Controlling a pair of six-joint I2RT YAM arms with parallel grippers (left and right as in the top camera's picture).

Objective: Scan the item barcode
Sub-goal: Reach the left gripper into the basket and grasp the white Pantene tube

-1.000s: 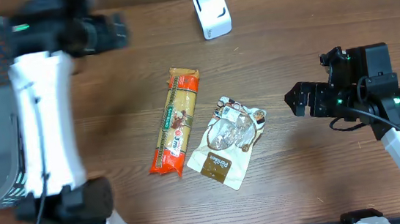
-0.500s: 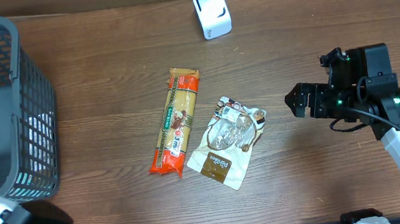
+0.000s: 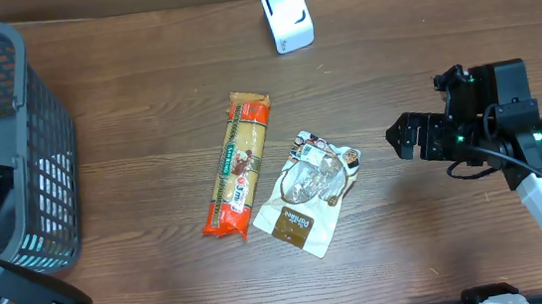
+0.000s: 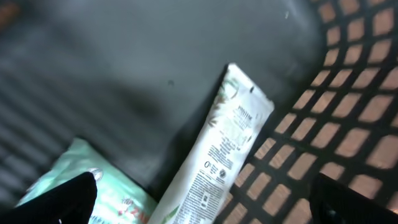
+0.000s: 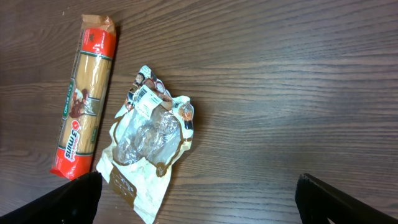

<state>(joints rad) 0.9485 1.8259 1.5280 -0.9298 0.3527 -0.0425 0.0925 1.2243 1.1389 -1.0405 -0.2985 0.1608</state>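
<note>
Left gripper [image 4: 211,196], jaws wide and empty, hangs over basket [image 4: 348,93] at left edge of worktop [image 3: 147,104], white tube [image 4: 230,143] directly beneath, long axis diagonal.

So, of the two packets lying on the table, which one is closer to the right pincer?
The crumpled clear bag with the gold-brown end; it lies between the long orange spaghetti pack and the right pincer.

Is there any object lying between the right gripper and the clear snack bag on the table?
Nothing visible. Only bare wooden table lies between the open right gripper and the snack bag. The spaghetti pack lies beyond the bag, on its far side.
</note>
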